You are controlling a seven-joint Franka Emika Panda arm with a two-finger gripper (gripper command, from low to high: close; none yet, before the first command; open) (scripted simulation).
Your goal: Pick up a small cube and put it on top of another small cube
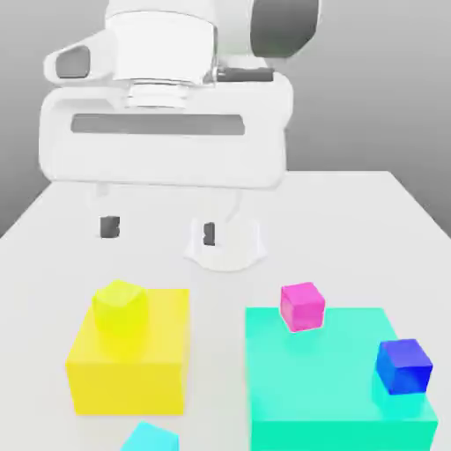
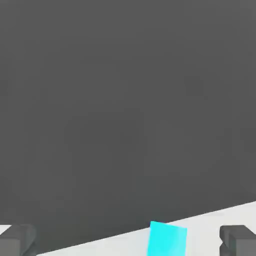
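The small cube (image 1: 148,438), light cyan, lies on the white table at the near edge of the exterior view, just in front of the big yellow block (image 1: 132,370). In the hand view the same small cube (image 2: 167,239) sits on the pale table between the two dark fingertips (image 2: 17,240). My gripper (image 1: 158,230) hangs high above the table behind the yellow block, open, with nothing between its fingers. In the hand view the gripper (image 2: 128,242) also stands wide open. Other small cubes are a yellow one (image 1: 120,308), a magenta one (image 1: 302,306) and a dark blue one (image 1: 404,365).
The yellow small cube rests on the big yellow block. The magenta and dark blue cubes rest on the large teal-green block (image 1: 339,388) at the exterior view's right. The arm's white round base (image 1: 225,247) stands behind the blocks on the table (image 1: 370,220).
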